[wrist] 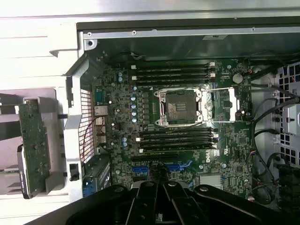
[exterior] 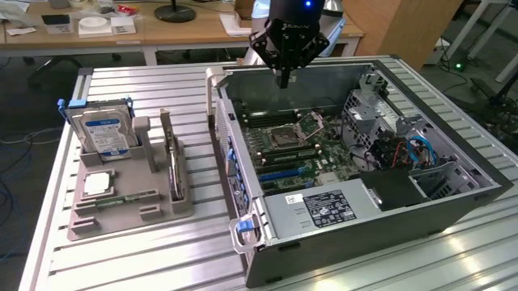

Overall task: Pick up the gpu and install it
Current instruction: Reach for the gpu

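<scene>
Open the shut, empty black claw and square it to the thin dark upright gpu card in the grey plastic holder.

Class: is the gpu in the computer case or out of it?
Out: the gpu stands on edge in the grey tray beside the computer case.

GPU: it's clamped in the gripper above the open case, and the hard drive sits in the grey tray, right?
Not quite. The gripper is shut on nothing above the open case. The gpu stands on edge in the grey tray, near the hard drive. The exterior view shows this.
</scene>
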`<move>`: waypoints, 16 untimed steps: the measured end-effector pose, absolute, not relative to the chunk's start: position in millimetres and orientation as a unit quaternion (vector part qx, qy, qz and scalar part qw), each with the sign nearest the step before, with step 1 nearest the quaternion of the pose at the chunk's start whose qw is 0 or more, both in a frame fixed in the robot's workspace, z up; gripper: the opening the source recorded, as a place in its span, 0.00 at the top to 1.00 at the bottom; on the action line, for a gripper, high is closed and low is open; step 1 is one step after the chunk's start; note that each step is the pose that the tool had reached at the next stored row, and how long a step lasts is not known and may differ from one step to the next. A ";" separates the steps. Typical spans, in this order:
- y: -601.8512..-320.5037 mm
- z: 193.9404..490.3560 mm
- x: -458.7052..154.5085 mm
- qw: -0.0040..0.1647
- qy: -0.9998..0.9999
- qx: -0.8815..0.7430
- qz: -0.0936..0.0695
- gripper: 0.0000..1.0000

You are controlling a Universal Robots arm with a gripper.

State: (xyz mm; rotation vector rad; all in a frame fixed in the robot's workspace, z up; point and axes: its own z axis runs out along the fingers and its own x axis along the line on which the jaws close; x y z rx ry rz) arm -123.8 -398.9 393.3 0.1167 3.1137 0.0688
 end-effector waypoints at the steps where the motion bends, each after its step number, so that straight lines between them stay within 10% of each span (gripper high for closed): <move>1: -398.8 393.3 -125.1 0.012 0.999 0.037 0.022 0.89; 16: -398.9 393.3 -145.0 0.012 0.999 0.037 0.022 0.89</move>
